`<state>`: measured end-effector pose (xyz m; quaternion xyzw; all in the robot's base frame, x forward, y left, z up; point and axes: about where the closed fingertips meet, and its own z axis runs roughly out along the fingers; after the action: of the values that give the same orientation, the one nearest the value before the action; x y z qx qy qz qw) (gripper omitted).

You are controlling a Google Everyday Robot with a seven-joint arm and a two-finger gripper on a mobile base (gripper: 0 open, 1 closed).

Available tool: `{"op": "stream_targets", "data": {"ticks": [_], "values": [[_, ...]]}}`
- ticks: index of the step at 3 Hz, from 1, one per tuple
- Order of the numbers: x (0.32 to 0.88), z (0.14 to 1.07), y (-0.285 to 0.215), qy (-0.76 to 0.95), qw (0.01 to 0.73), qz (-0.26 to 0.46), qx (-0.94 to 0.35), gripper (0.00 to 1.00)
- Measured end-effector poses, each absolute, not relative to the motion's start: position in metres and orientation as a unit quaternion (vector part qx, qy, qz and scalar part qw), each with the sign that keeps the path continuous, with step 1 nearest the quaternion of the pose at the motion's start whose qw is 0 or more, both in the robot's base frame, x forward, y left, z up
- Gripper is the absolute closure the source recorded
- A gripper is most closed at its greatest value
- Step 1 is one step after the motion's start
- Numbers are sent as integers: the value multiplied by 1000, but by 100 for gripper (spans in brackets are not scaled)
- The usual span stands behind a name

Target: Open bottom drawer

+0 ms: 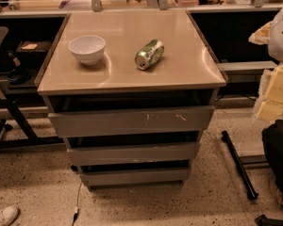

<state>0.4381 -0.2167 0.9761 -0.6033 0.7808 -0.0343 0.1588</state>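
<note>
The cabinet stands in the middle of the camera view with three grey drawer fronts stacked below its top. The bottom drawer is the lowest, a plain narrow strip near the floor. It sits about flush under the middle front, with a thin dark gap above it. The top front bears pale scratch marks. My white arm enters at the upper right edge. My gripper is there, far right of the cabinet top and well above and away from the bottom drawer.
A white bowl and a green can lying on its side sit on the cabinet top. Pale yellow blocks and a black object are at the right. A black bar lies on the floor, a chair base stands left, and a shoe is at the lower left.
</note>
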Motion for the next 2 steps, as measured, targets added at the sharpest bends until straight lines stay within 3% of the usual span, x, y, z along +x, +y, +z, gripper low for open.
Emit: {"op": "stream_targets", "data": {"ticks": [2], "values": [[433,965,-212,783,155,-22,-601,0]]}}
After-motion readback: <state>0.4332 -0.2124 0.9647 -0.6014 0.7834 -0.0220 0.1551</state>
